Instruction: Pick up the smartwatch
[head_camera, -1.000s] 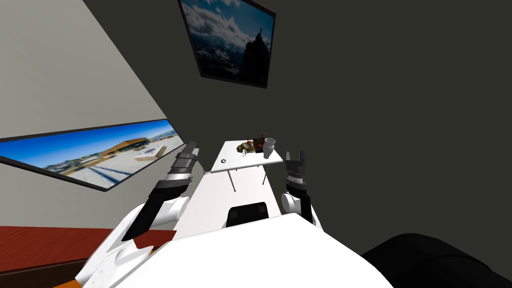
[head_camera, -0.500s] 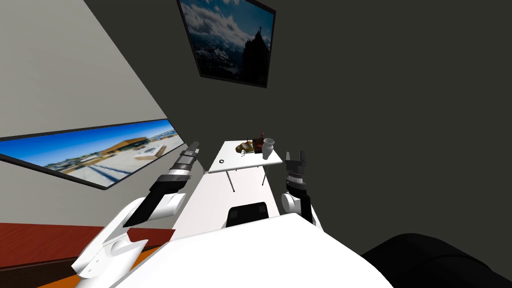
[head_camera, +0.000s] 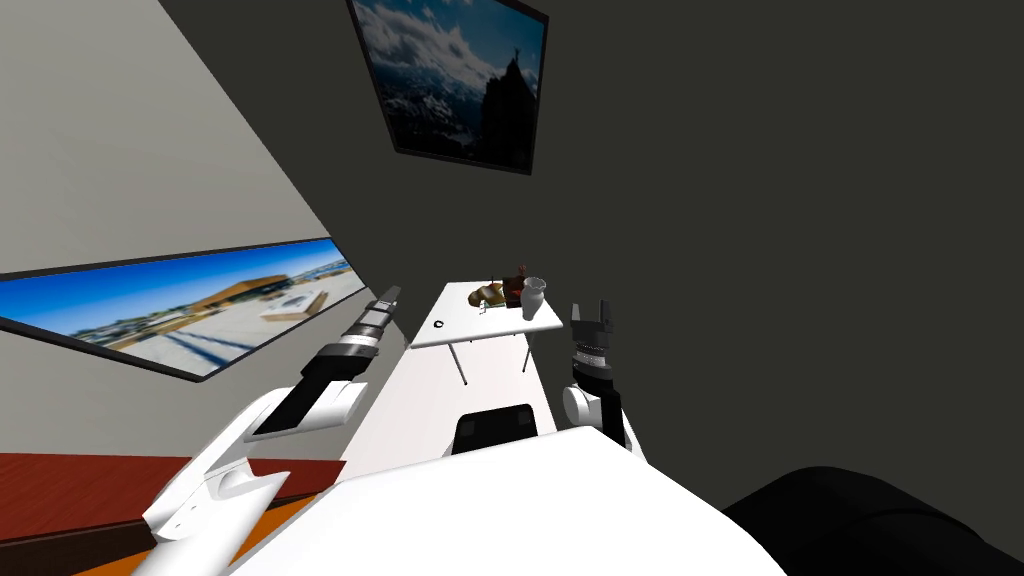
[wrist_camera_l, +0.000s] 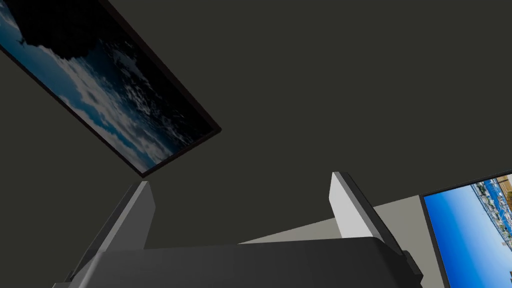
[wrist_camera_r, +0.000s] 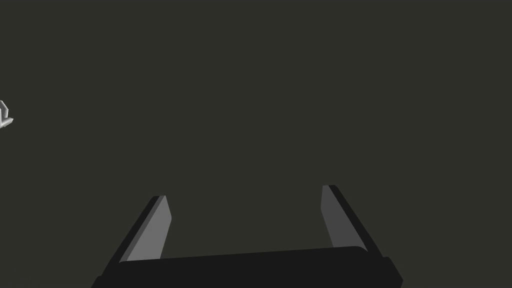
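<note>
Both arms up, both grippers spread wide with nothing held.

In the head view the left arm (head_camera: 300, 410) runs from its white shoulder at 7 o'clock up toward 1 o'clock: white upper link, dark forearm, ringed wrist, then the left gripper (head_camera: 388, 296) at the tip. The right arm (head_camera: 592, 385) stands nearly straight toward 12 o'clock, its dark wrist topped by the right gripper (head_camera: 590, 306). The left fingers (wrist_camera_l: 142, 215) stand well apart with nothing between them. The right fingers (wrist_camera_r: 155, 227) are parted just as far, also with nothing between.
</note>
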